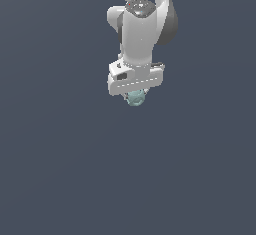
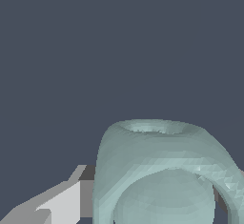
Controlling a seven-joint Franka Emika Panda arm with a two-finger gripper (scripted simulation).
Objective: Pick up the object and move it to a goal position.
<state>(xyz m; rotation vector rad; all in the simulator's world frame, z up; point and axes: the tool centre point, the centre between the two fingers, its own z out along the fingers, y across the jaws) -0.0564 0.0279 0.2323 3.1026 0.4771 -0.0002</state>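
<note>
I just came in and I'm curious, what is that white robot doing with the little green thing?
A white robot arm is reaching down, and a small pale teal-green lump sits right under its hand. In the wrist view the lump fills the space beside a gray finger, so the hand seems to be holding it. There is only plain dark gray behind it, so I can't tell how high it is.

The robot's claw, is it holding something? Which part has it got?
The gripper seems to hold the pale teal object, gripped at its upper part; its lower part pokes out below. The fingers are mostly hidden.
</note>
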